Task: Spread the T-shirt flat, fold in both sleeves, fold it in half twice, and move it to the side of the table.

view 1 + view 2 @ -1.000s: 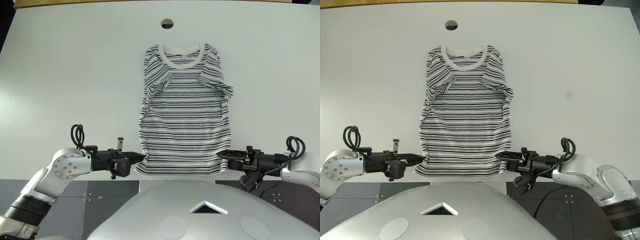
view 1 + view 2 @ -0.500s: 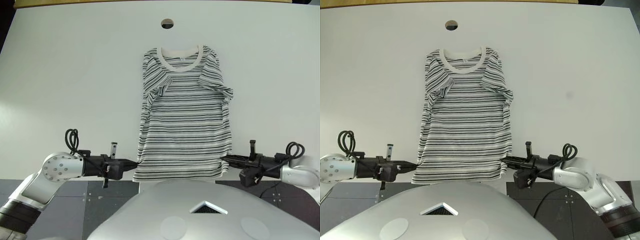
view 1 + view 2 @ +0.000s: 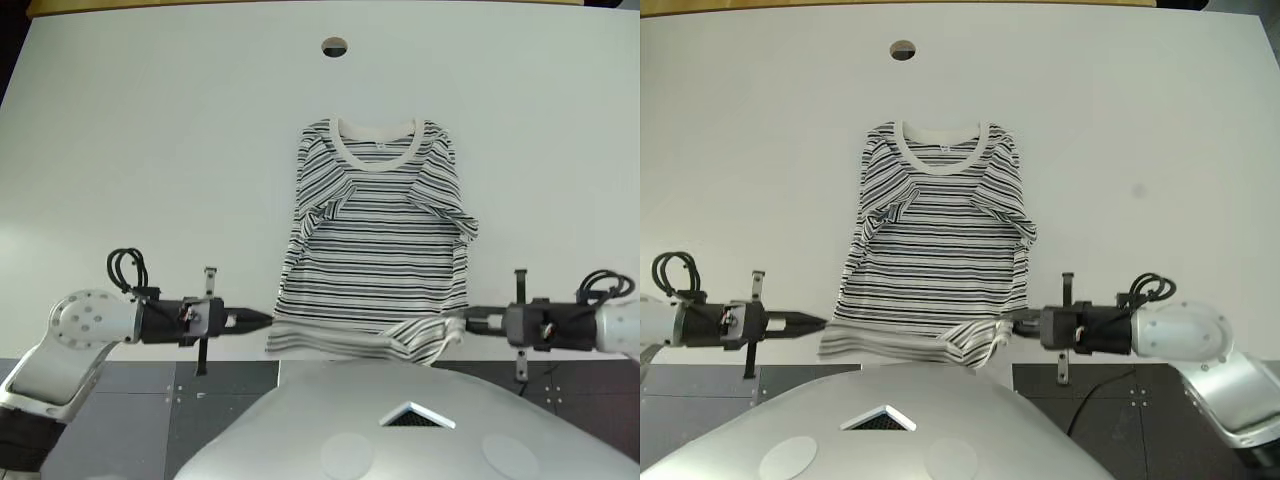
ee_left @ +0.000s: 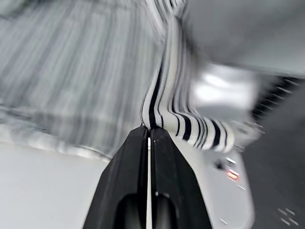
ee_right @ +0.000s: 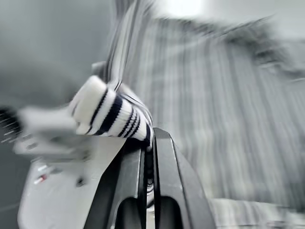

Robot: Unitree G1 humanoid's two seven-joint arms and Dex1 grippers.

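The T-shirt [image 3: 375,240] is black-and-white striped — collar [image 3: 378,164] cream — the table [image 3: 150,150] white.

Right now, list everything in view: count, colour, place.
T-shirt: one, black, white and grey stripes, middle of the table, collar at the far end, near hem lifted at both corners.
table: one, white, under the shirt.
hole: one, dark, round, in the tabletop beyond the collar.
floor: dark grey tiles, below the table's near edge.
left gripper: one, black, shut on the hem's left corner.
right gripper: one, black, shut on the hem's right corner.
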